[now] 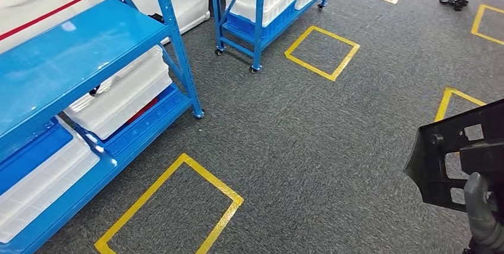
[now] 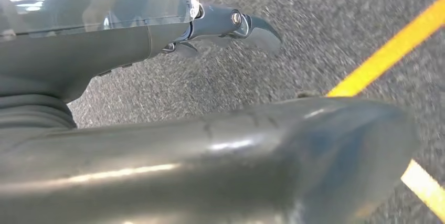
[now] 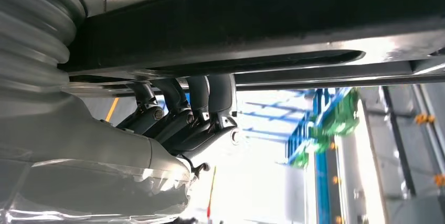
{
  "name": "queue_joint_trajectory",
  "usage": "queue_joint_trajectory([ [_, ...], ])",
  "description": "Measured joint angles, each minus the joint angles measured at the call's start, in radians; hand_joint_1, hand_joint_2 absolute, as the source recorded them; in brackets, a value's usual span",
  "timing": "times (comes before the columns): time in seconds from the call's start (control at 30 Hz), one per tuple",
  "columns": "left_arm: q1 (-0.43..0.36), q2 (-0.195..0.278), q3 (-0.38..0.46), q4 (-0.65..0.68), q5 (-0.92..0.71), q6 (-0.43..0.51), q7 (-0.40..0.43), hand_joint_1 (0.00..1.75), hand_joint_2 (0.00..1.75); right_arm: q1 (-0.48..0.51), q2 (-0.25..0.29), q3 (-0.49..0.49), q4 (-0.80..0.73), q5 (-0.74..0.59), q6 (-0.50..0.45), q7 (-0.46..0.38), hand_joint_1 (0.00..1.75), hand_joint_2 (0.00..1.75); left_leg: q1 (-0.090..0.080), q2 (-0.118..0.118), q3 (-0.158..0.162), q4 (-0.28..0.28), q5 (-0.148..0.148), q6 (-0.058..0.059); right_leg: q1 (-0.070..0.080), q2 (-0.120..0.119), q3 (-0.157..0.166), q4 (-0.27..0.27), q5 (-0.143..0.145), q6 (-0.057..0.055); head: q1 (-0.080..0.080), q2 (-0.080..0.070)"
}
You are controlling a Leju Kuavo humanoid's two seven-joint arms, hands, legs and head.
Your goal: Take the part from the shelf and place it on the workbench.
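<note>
From the head view, the flat black plastic part with cut-out windows sits at four o'clock, carried upright and clear of the grey carpet floor in the robot's right hand. My guess is it is held high and off to the side so it clears the blue steel shelf rack at nine o'clock, where white plastic bins sit on the lower tier. No tabletop is in sight yet, so I judge the placing is not yet done. Yellow tape squares mark the floor.

The left wrist view adds what the head misses: the left hand hanging over carpet, its fingers loosely apart around nothing, beside a yellow tape line.

The right wrist view gives the grip itself: dark fingers hooked up and clamped on the part's black edge.
</note>
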Motion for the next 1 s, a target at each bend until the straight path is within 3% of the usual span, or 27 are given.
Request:
queue_joint_trajectory([
  [0.03, -0.001, -0.002, 0.002, 0.0, 0.004, 0.0, 0.006, 0.0, 0.0, 0.002, 0.002, 0.002, 0.0, 0.012, 0.001, -0.002, 1.75, 1.75, 0.0, 0.011, 0.0, 0.004, -0.003, -0.004, -0.002, -0.018, 0.041, -0.073, 0.031, 0.001, 0.0, 0.0],
  [0.1, -0.002, -0.007, 0.006, 0.0, 0.01, 0.014, 0.024, 0.0, 0.0, 0.004, 0.009, 0.017, 0.002, 0.046, -0.012, -0.01, 1.75, 1.75, -0.003, 0.03, -0.003, 0.014, -0.01, -0.016, 0.003, -0.049, 0.101, -0.184, 0.066, -0.009, 0.0, 0.0],
  [0.13, -0.004, -0.011, 0.009, 0.0, 0.011, 0.026, 0.036, 0.0, 0.0, 0.003, 0.013, 0.029, 0.003, 0.066, -0.024, -0.015, 1.75, 1.75, -0.005, 0.038, -0.003, 0.018, -0.013, -0.022, 0.007, -0.055, 0.11, -0.206, 0.069, -0.017, 0.0, 0.0],
  [0.2, -0.01, -0.023, 0.011, 0.0, 0.004, 0.061, 0.072, 0.0, 0.0, 0.003, 0.024, 0.058, 0.005, 0.102, -0.056, -0.022, 1.75, 1.75, -0.006, 0.055, -0.001, 0.02, -0.015, -0.032, 0.01, -0.038, 0.104, -0.207, 0.071, -0.033, 0.0, 0.0],
  [0.23, -0.014, -0.03, 0.011, 0.0, -0.004, 0.081, 0.092, 0.0, 0.0, 0.003, 0.028, 0.073, 0.005, 0.117, -0.073, -0.023, 1.75, 1.75, -0.004, 0.05, -0.002, 0.025, -0.02, -0.037, 0.009, -0.029, 0.101, -0.208, 0.074, -0.04, 0.0, 0.0],
  [0.3, -0.018, -0.045, 0.007, 0.0, -0.027, 0.116, 0.132, 0.0, 0.0, -0.001, 0.033, 0.107, 0.005, 0.136, -0.109, -0.021, 1.75, 1.75, 0.001, 0.007, -0.024, 0.081, -0.062, -0.047, 0.005, -0.011, 0.097, -0.212, 0.081, -0.053, 0.0, 0.0],
  [0.37, -0.017, -0.062, -0.006, 0.0, -0.055, 0.145, 0.17, 0.0, 0.0, -0.004, 0.033, 0.146, 0.005, 0.144, -0.147, -0.018, 1.75, 1.75, 0.003, -0.04, -0.082, 0.214, -0.136, -0.05, 0.006, 0.007, 0.091, -0.212, 0.086, -0.061, 0.0, 0.0],
  [0.4, -0.017, -0.07, -0.015, 0.001, -0.068, 0.157, 0.187, 0.0, 0.0, -0.003, 0.033, 0.164, 0.005, 0.144, -0.163, -0.016, 1.75, 1.75, 0.004, -0.048, -0.111, 0.281, -0.163, -0.051, 0.007, 0.018, 0.088, -0.212, 0.087, -0.063, 0.0, 0.0],
  [0.43, -0.017, -0.078, -0.024, 0.001, -0.079, 0.167, 0.201, 0.0, 0.0, -0.001, 0.032, 0.18, 0.005, 0.144, -0.176, -0.015, 1.75, 1.75, 0.004, -0.05, -0.129, 0.321, -0.171, -0.05, 0.008, 0.031, 0.086, -0.211, 0.089, -0.063, 0.0, 0.0],
  [0.47, -0.017, -0.084, -0.032, 0.001, -0.086, 0.174, 0.209, 0.0, 0.0, 0.001, 0.032, 0.191, 0.005, 0.143, -0.184, -0.015, 1.75, 1.75, 0.004, -0.052, -0.128, 0.321, -0.158, -0.048, 0.009, 0.044, 0.085, -0.209, 0.09, -0.063, 0.0, 0.0],
  [0.5, -0.016, -0.089, -0.038, 0.001, -0.09, 0.178, 0.214, 0.0, 0.0, 0.002, 0.031, 0.201, 0.004, 0.143, -0.189, -0.014, 1.75, 1.75, 0.004, -0.056, -0.108, 0.279, -0.126, -0.045, 0.009, 0.059, 0.085, -0.207, 0.091, -0.062, 0.0, 0.0],
  [0.57, -0.014, -0.097, -0.049, 0.001, -0.096, 0.183, 0.218, 0.0, 0.0, 0.004, 0.03, 0.213, 0.004, 0.141, -0.194, -0.014, 1.75, 1.75, 0.006, -0.1, -0.043, 0.138, -0.055, -0.037, 0.01, 0.086, 0.083, -0.203, 0.092, -0.058, 0.0, 0.0],
  [0.63, -0.012, -0.105, -0.059, 0.002, -0.106, 0.188, 0.219, 0.0, 0.0, 0.008, 0.026, 0.223, 0.003, 0.134, -0.204, -0.015, 1.75, 1.75, 0.008, -0.146, -0.009, 0.05, -0.029, -0.031, 0.01, 0.111, 0.074, -0.199, 0.096, -0.047, 0.0, 0.0],
  [0.67, -0.011, -0.109, -0.065, 0.002, -0.113, 0.19, 0.222, 0.0, 0.0, 0.014, 0.022, 0.225, 0.002, 0.126, -0.21, -0.015, 1.75, 1.75, 0.007, -0.152, -0.007, 0.04, -0.031, -0.028, 0.008, 0.123, 0.069, -0.2, 0.1, -0.039, 0.0, 0.0],
  [0.73, -0.011, -0.119, -0.079, 0.002, -0.127, 0.193, 0.232, 0.0, 0.0, 0.03, 0.008, 0.228, 0.002, 0.105, -0.225, -0.016, 1.75, 1.75, 0.006, -0.127, -0.004, 0.031, -0.024, -0.017, 0.005, 0.137, 0.062, -0.201, 0.106, -0.024, 0.0, 0.0],
  [0.8, -0.007, -0.131, -0.092, 0.002, -0.135, 0.194, 0.246, 0.0, 0.0, 0.039, -0.013, 0.229, 0.002, 0.084, -0.237, -0.017, 1.75, 1.75, 0.007, -0.097, 0.0, 0.02, -0.015, -0.001, 0.007, 0.093, 0.041, -0.162, 0.079, -0.016, 0.0, 0.0],
  [0.87, 0.0, -0.143, -0.103, 0.003, -0.14, 0.193, 0.261, 0.0, 0.0, 0.037, -0.037, 0.23, 0.002, 0.07, -0.244, -0.018, 1.75, 1.75, 0.003, -0.065, -0.003, 0.016, -0.011, 0.008, 0.009, 0.031, -0.013, -0.048, 0.012, -0.009, 0.0, 0.0],
  [0.93, 0.003, -0.15, -0.111, 0.003, -0.141, 0.191, 0.27, 0.0, 0.0, 0.037, -0.054, 0.231, 0.002, 0.064, -0.248, -0.018, 1.75, 1.75, -0.001, -0.033, -0.008, 0.018, -0.011, 0.01, 0.006, 0.014, -0.063, 0.065, -0.034, -0.002, 0.0, 0.0],
  [0.97, 0.004, -0.153, -0.112, 0.004, -0.141, 0.19, 0.272, 0.0, 0.0, 0.039, -0.059, 0.232, 0.003, 0.062, -0.249, -0.018, 1.75, 1.75, -0.002, -0.018, -0.009, 0.019, -0.011, 0.009, 0.004, 0.011, -0.065, 0.076, -0.03, 0.0, 0.0, 0.0],
  [1.0, 0.004, -0.155, -0.114, 0.004, -0.141, 0.19, 0.273, 0.0, 0.0, 0.04, -0.064, 0.232, 0.003, 0.06, -0.249, -0.018, 1.75, 1.75, -0.003, -0.005, -0.01, 0.02, -0.013, 0.009, 0.004, 0.005, -0.045, 0.047, -0.009, 0.001, 0.0, 0.0],
])
